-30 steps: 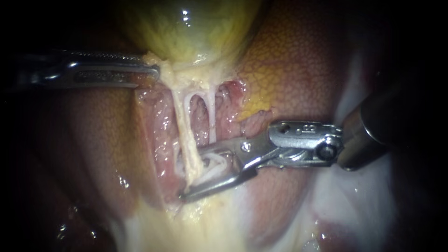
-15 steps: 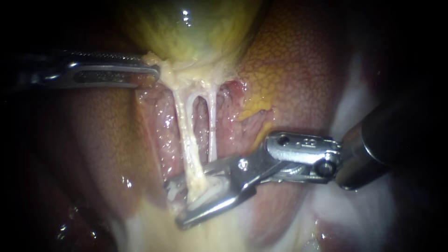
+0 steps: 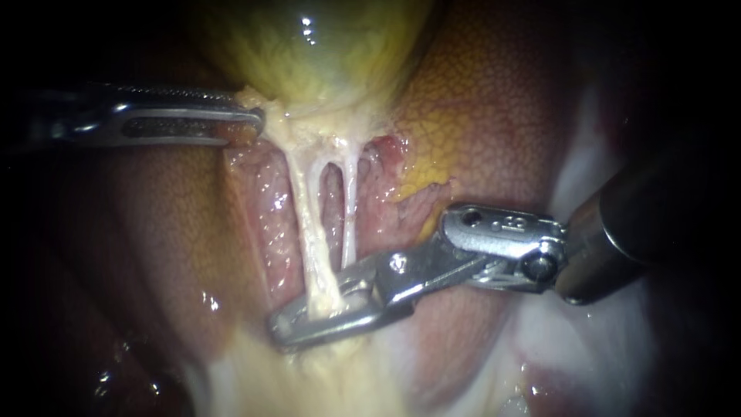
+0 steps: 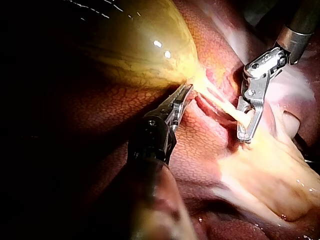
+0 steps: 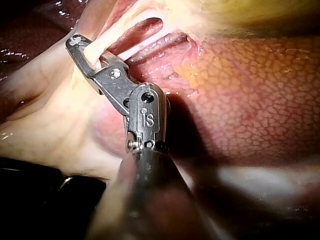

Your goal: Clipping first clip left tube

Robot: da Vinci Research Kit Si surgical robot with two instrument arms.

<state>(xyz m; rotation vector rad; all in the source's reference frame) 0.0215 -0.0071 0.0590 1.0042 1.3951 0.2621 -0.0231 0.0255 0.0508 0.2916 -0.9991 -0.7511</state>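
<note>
— Endoscope view first: where is the left tube (image 3: 307,224)?
— Centre frame, running down from the gallbladder (image 3: 324,54) at the top. It is the thicker pale strand, with the thinner right tube (image 3: 350,201) just beside it. The right instrument (image 3: 282,330) comes in from the right edge, and its pincer is clamped across the left tube's lower end.
— And the left instrument (image 3: 258,117)?
— It comes in from the left edge, with its pincer closed on pale tissue at the gallbladder's neck. Mottled liver (image 3: 478,131) lies behind.
— Left wrist view?
— The left instrument (image 4: 184,92) grips under the gallbladder (image 4: 135,45). The left tube (image 4: 225,106) stretches ahead to the right instrument (image 4: 244,137), whose pincer encloses it.
— Right wrist view?
— The right instrument (image 5: 75,42) is closed around the left tube (image 5: 112,34), with liver (image 5: 250,100) beside it.
</note>
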